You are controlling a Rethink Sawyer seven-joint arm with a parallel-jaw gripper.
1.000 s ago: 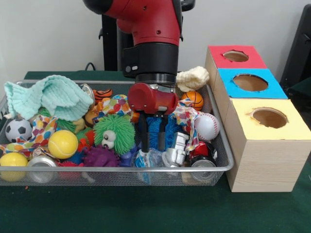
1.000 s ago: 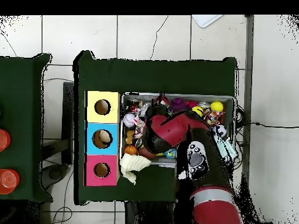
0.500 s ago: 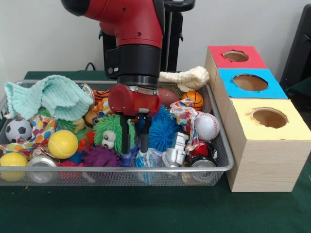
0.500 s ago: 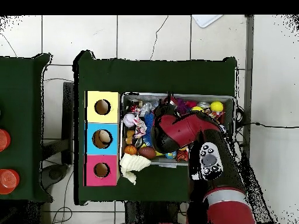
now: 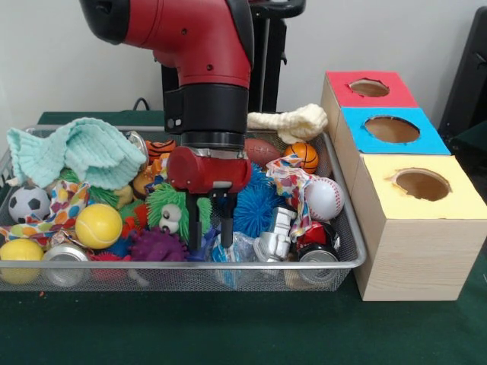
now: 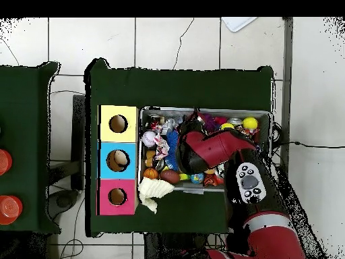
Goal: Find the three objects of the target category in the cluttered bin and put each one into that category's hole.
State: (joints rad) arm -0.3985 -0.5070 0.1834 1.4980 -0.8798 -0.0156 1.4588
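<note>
The search-and-pick step is judged to be in hand: the hand (image 5: 211, 233) is lowered into the front part of the wire bin (image 5: 346, 228), its two dark fingers (image 5: 195, 226) parted a little and down at the toys, between the green fuzzy toy (image 5: 179, 209) and the blue spiky ball (image 5: 255, 207), just above a crumpled clear item (image 5: 234, 249) at the front wall. Nothing is seen to be held; the fingertips are in plain view in front of the clutter, but contact with any one thing cannot be told. The target category is not shown by the pictures, so the wanted objects cannot be named; all the toys lie in the bin, among them a baseball (image 5: 324, 198), a small basketball (image 5: 305, 157) and a yellow tennis ball (image 5: 98, 226). The three-hole box (image 5: 415, 247) stands just beside the bin on the green desk (image 5: 243, 327), with red, blue and yellow tops. The next move is judged to call for closing on a single object, a clean lift free of the neighbouring toys, and carriage across to the matching hole. The arm (image 6: 219, 152) is held at a slant at the wrist, reaching over the bin from the base side.
</note>
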